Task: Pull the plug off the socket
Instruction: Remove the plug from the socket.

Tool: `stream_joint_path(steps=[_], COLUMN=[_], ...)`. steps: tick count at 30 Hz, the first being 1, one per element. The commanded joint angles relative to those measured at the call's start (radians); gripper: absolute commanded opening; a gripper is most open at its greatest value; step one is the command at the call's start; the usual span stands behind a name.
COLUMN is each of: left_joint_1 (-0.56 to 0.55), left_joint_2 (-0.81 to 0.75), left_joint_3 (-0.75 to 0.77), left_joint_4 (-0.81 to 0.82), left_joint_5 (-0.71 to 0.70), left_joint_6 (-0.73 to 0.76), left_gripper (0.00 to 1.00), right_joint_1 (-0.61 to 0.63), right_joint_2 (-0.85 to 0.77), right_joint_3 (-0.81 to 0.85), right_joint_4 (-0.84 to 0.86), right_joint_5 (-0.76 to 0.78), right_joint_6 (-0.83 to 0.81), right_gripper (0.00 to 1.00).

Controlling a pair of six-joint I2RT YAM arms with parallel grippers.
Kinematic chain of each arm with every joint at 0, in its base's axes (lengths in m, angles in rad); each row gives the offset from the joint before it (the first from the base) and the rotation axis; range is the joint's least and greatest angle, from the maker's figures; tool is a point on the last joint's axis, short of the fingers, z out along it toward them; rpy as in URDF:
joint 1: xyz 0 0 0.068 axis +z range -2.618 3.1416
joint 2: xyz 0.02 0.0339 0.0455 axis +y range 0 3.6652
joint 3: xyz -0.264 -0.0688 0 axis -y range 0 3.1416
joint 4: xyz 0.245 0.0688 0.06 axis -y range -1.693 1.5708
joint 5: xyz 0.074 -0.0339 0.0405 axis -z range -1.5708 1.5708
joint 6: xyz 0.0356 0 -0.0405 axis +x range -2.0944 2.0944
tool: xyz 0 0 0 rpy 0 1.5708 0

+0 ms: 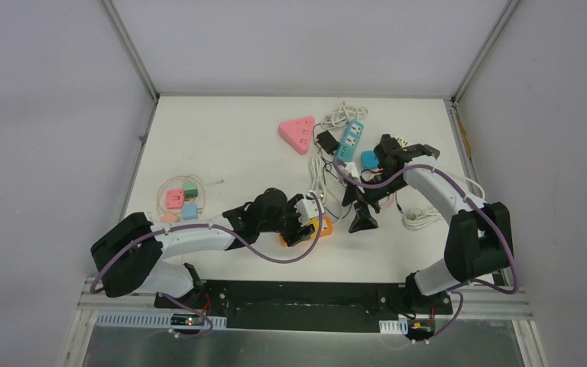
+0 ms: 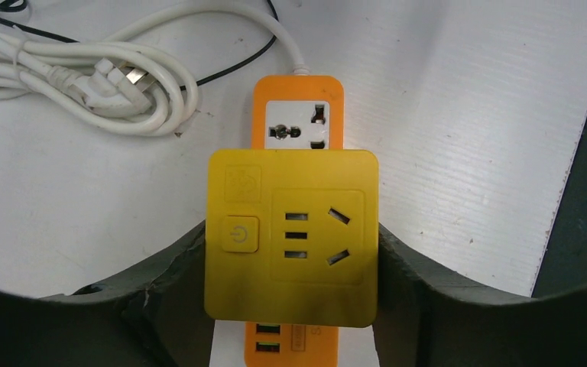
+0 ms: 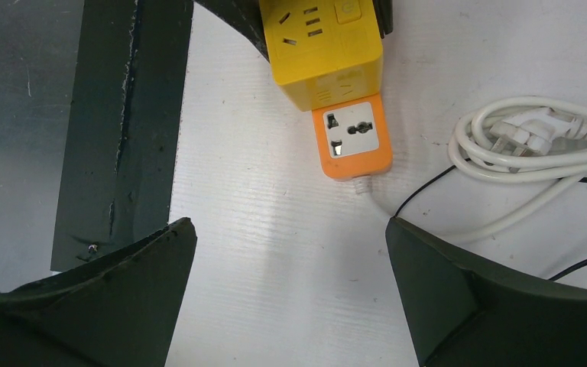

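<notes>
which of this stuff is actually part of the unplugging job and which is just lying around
In the job: yellow adapter, orange power strip it sits in, left gripper around the adapter.

Lying about: pink socket block, blue power strip, small coloured blocks on the left.

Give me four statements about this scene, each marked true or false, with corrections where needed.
1. The yellow adapter sits plugged on the orange power strip. True.
2. The left pincer has a finger on each side of the yellow adapter. True.
3. The right pincer grips the white cable. False: the pincer is open and empty; the cable lies free.
4. The socket beside the adapter holds a plug. False: that socket is empty.
</notes>
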Motion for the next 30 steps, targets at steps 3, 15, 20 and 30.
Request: stream_joint_path(steps=[3,15,20,30], left_joint_1=[-0.01,-0.011,-0.011,-0.014], left_joint_2=[0.021,-0.052,-0.12,-0.14], left_joint_3=[0.019,-0.076,-0.077,-0.129], left_joint_4=[0.082,0.286,0.258,0.407], left_joint_5=[0.042,0.087,0.089,0.086], left_joint_6=[-0.046,-0.187,-0.193,-0.351], left_gripper=[0.0,0.0,0.0,0.0], right_joint_1=[-0.004,-0.008,-0.012,-0.011], right_joint_2=[-0.003,-0.033,-0.019,0.034], right_joint_3=[0.012,-0.003,-0.005,-0.035], right_joint_4=[-0.014,0.025,0.029,0.08], right_joint_5=[-0.01,-0.011,-0.037,-0.143], right_joint_6=[-0.048,-0.046,-0.035,-0.019], right_gripper=[1.0,1.0,1.0,1.0])
